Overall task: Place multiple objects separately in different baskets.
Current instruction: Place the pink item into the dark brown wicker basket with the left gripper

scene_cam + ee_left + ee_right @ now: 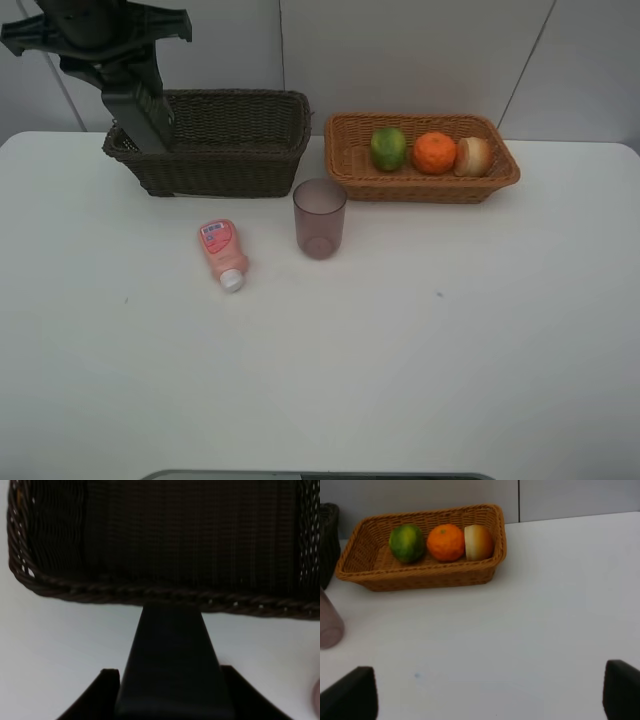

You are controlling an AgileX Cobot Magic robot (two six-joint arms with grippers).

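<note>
Exterior high shows the left claw (172, 700) gripping a dark box-shaped object at the rim of the brown basket (240, 150), likely to drop it in. Three fruits (434, 152) sit in the tan basket (350, 170); tube (222, 250) and cup (319, 218) wait on the counter (400, 350). The right claw (485, 695) gapes, empty.

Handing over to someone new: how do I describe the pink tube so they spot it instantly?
Find the dark brown basket at the back left of the table. Just in front of it, two loose items sit on the white surface. The pink tube is the left one, lying flat with a white cap, while the mauve cup beside it stands upright.
</note>
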